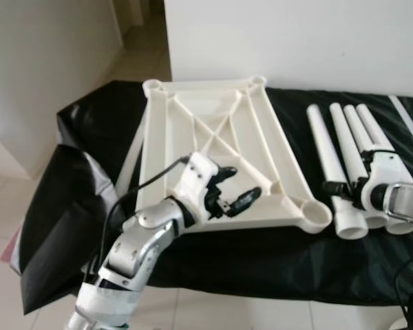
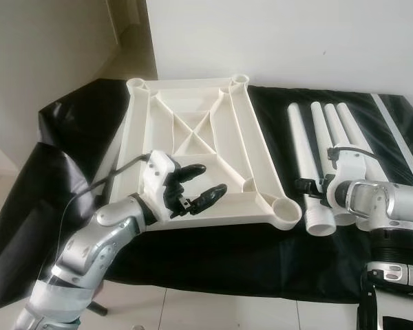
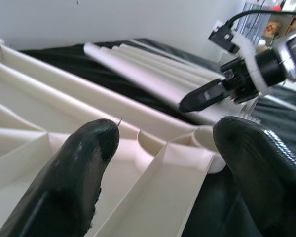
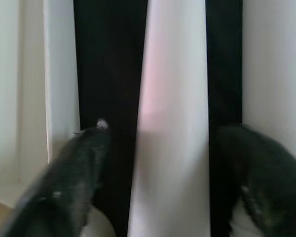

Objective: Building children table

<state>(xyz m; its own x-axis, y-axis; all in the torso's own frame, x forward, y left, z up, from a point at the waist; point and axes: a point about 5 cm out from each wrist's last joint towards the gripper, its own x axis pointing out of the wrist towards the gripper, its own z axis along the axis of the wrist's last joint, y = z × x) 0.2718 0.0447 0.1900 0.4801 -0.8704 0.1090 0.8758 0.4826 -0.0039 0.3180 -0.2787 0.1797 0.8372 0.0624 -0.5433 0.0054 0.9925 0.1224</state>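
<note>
The tabletop [image 1: 213, 137] lies upside down on the desk [image 1: 248, 254], left of four legs [image 1: 344, 148] lying side by side. A wall [image 1: 296, 41] stands behind.

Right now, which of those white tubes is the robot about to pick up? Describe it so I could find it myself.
On the black cloth, right of the upturned white tabletop, four white table legs lie side by side. The right gripper hangs over their near ends, open. It straddles the leftmost leg, the one closest to the tabletop.
</note>
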